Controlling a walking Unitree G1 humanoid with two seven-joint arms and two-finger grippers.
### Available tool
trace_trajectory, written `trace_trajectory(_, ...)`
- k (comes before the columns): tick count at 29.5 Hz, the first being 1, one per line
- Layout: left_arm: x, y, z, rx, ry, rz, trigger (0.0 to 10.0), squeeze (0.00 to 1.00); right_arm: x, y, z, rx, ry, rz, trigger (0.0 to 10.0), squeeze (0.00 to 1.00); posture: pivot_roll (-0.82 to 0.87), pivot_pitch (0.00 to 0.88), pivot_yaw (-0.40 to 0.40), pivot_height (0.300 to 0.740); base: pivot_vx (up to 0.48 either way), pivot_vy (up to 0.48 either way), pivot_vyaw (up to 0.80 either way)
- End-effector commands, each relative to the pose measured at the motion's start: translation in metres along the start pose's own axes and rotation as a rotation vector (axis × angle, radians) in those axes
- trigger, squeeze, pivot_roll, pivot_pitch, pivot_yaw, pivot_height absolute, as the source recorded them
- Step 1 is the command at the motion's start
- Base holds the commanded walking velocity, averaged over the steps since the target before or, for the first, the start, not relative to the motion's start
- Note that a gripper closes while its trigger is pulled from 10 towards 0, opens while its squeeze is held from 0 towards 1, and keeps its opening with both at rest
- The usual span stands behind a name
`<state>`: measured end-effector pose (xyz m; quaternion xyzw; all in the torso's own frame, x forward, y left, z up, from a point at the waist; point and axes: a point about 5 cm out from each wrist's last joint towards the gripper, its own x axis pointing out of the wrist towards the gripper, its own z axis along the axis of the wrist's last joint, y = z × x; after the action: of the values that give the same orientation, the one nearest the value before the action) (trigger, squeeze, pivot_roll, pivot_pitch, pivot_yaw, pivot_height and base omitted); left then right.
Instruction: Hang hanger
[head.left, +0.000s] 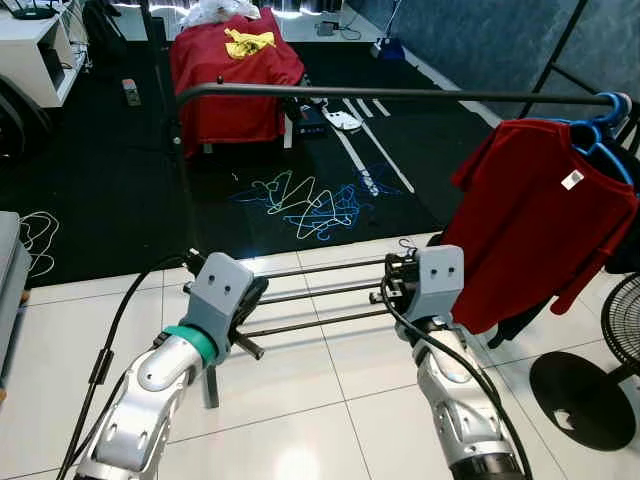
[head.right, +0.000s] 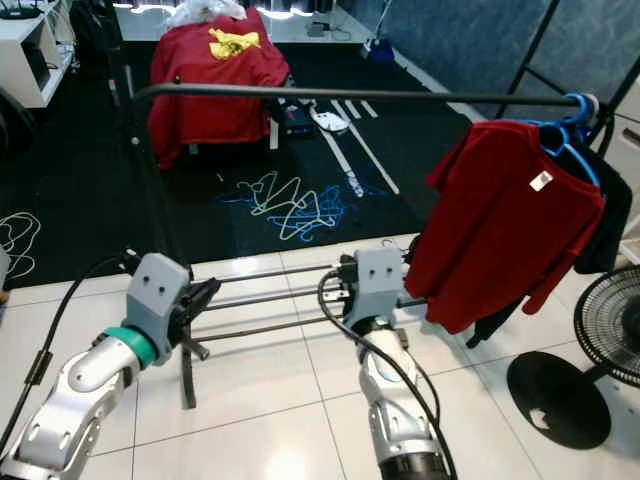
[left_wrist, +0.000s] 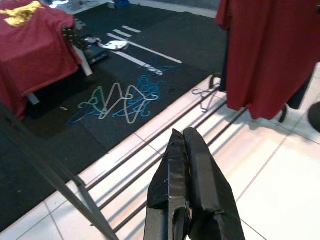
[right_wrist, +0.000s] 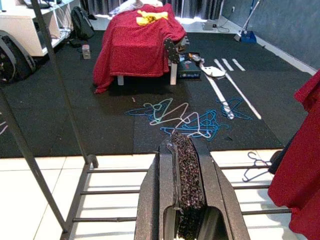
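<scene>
With both grippers—left (left_wrist: 182, 145), right (right_wrist: 182, 150)—clenched empty, you're pre-pickup: the hangers (head.left: 310, 208) (floor pile, 12 o'clock) need fetching before the rail (head.left: 400, 94).

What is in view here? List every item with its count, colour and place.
clothes rail: one, dark metal, across the scene above the floor bars.
red shirt: one, on a blue hanger at the rail's right end.
loose hangers: a pile, blue, white and pale green, on the black mat.
table: one, draped in red cloth, with a yellow item on top, far side of the mat.
fan: one, black, on the tiles at far right.
left claw: one, black, shut, empty, over the floor bars.
right claw: one, black, shut, empty, over the floor bars.
</scene>
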<state>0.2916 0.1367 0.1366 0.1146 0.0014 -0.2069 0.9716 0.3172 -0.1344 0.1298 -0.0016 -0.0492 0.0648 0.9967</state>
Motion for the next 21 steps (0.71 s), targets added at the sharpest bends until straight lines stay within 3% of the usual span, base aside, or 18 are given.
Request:
trace_trajectory(1, 0.001, 0.000, -0.001, 0.012, 0.002, 0.005, 10.0, 0.00, -0.003, 0.000, -0.002, -0.002, 0.008, 0.001, 10.0, 0.00, -0.04, 0.015, 0.020, 0.740, 0.000, 0.000, 0.00)
trace_trajectory(3, 0.004, 0.003, 0.002, -0.008, -0.017, 0.054, 10.0, 0.00, -0.003, 0.000, -0.002, -0.004, 0.009, 0.000, 10.0, 0.00, -0.04, 0.018, 0.019, 0.740, 0.000, 0.000, 0.00)
trace_trajectory(5, 0.007, 0.002, 0.008, -0.082, -0.038, 0.156, 10.0, 0.00, -0.005, 0.000, -0.002, -0.004, 0.011, -0.001, 10.0, 0.00, -0.03, 0.024, 0.013, 0.740, 0.000, -0.321, 0.00)
trace_trajectory(7, 0.007, 0.000, 0.010, -0.103, -0.042, 0.179, 10.0, 0.00, -0.005, 0.000, -0.002, -0.003, 0.013, -0.001, 10.0, 0.00, -0.03, 0.026, 0.012, 0.740, 0.000, -0.384, 0.00)
trace_trajectory(21, 0.007, 0.006, 0.009, -0.111, -0.051, 0.206, 10.0, 0.00, -0.007, -0.001, -0.003, 0.001, 0.018, -0.007, 10.0, 0.00, -0.03, 0.033, 0.014, 0.740, 0.000, -0.395, 0.00)
